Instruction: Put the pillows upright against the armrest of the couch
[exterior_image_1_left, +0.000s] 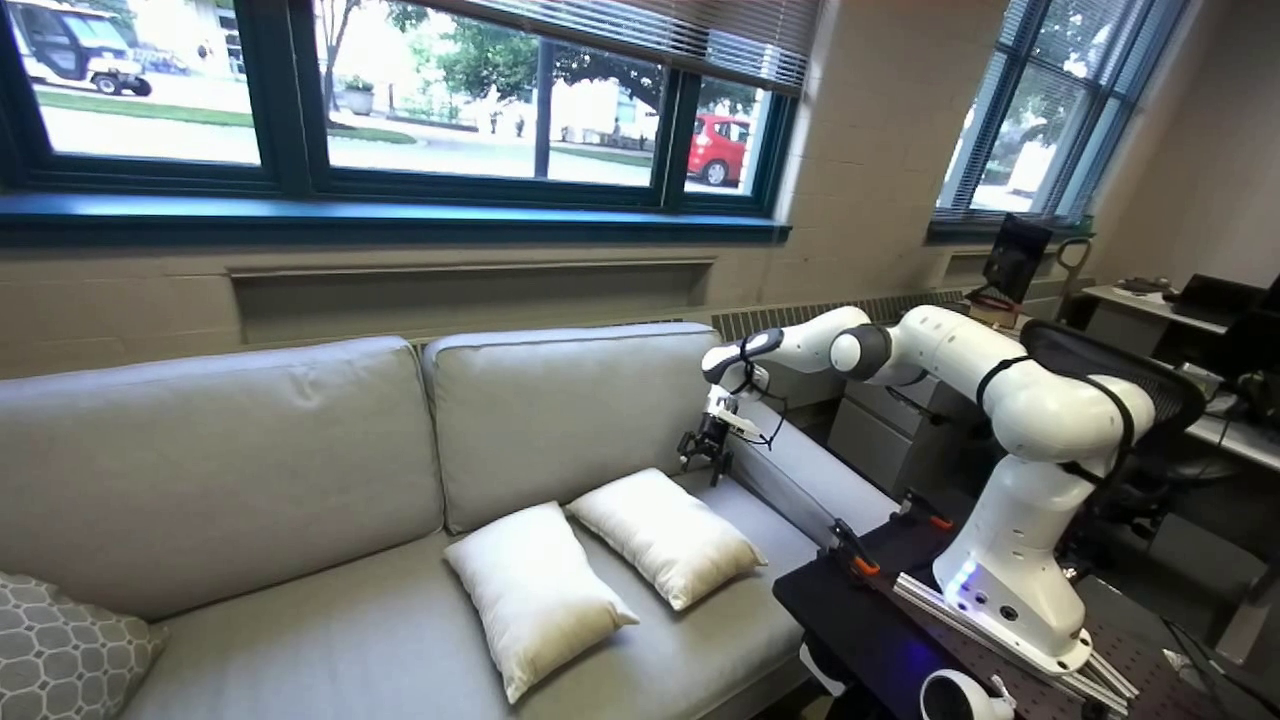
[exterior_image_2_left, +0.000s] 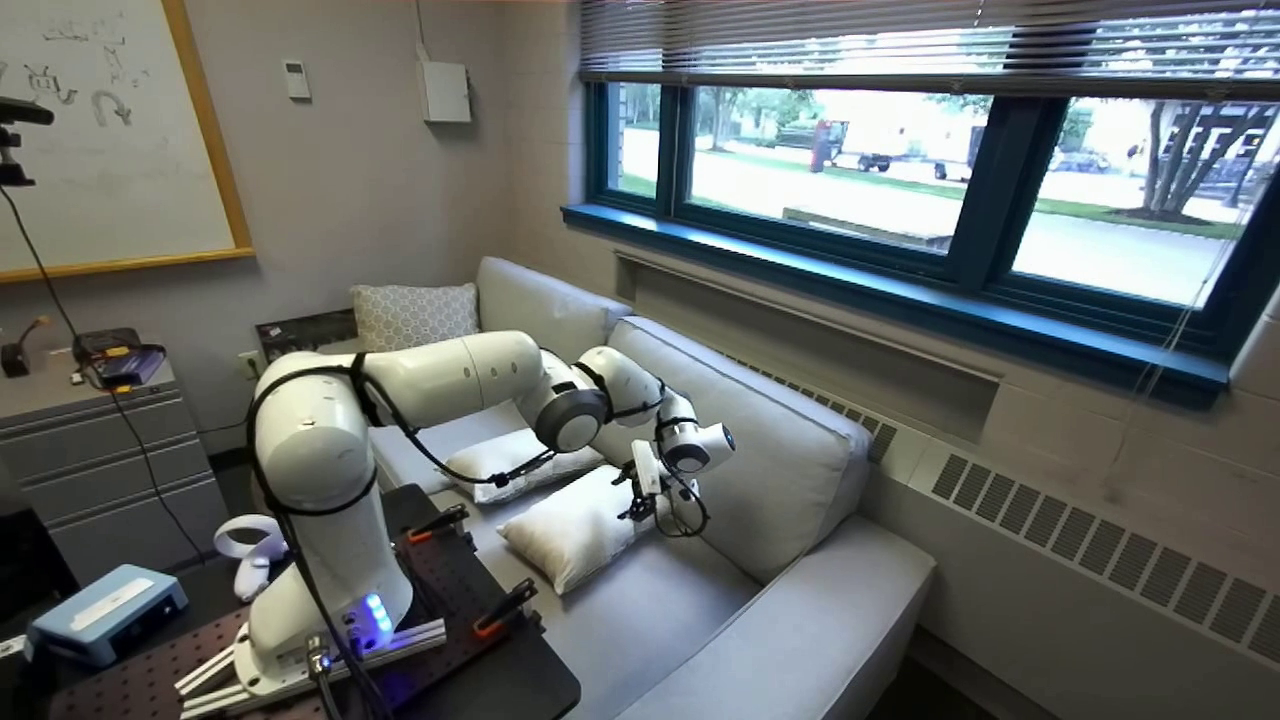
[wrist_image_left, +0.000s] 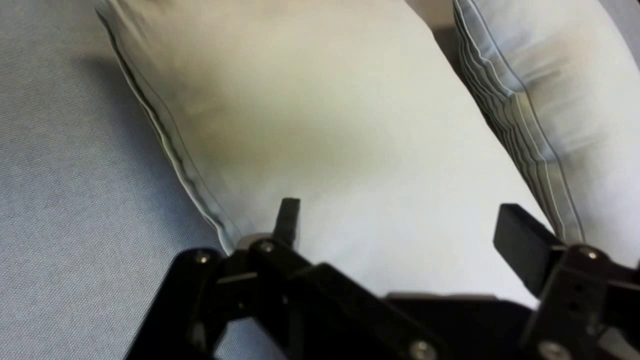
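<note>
Two white pillows (exterior_image_1_left: 538, 598) (exterior_image_1_left: 668, 538), one spread claw (exterior_image_1_left: 702, 467)

Two cream pillows (exterior_image_1_left: 535, 600) (exterior_image_1_left: 665, 537) flat on couch (exterior_image_1_left: 330, 630)

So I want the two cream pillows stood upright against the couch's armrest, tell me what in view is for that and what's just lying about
For the job:
couch
its armrest
cream pillow nearer that armrest
second cream pillow
pincer, open

Just lying or standing about:
grey patterned pillow at the couch's far end
blue box
office chair
</note>
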